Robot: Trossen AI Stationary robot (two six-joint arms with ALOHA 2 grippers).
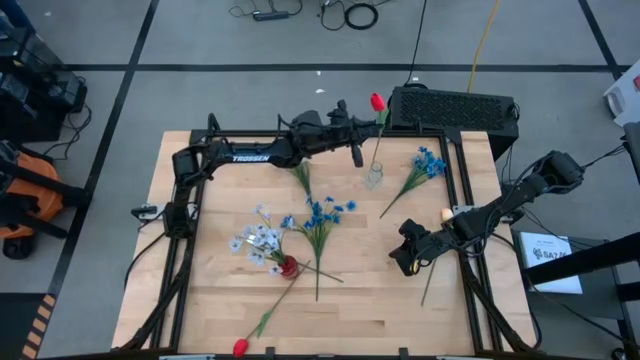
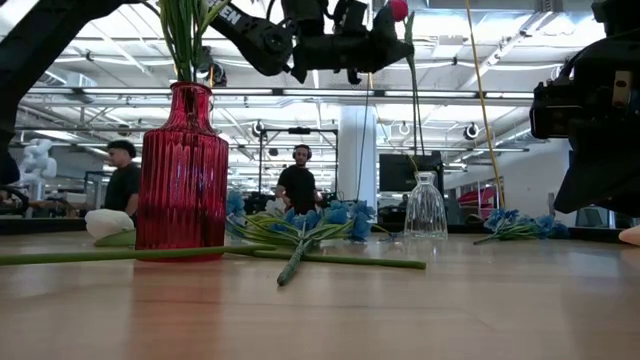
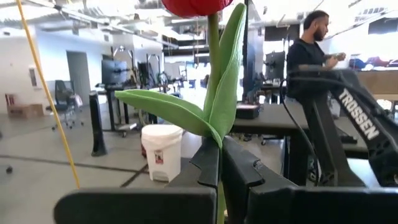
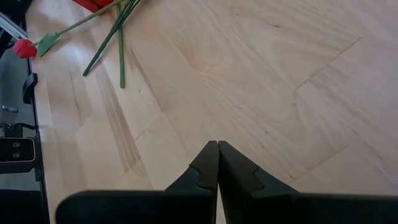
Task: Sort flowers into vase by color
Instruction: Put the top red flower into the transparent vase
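One tulip [image 3: 214, 93] clamped in left tool [image 3: 219, 163]; overhead shows clear vase [image 1: 374, 177] below.

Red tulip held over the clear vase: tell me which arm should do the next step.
Left. The left hand is shut on the red tulip, its stem hanging above the clear vase. The right hand is shut, empty, low over the table farther away.

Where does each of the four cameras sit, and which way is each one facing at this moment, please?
High view: overhead, straight down on the table; both arms show.
Low view: table height, level past the red vase into the room; arms above.
Left wrist view: past the left gripper, shut on the red tulip, roomward.
Right wrist view: past the right gripper, shut, down onto wood.
Shared: high, low and left wrist views show that tulip.
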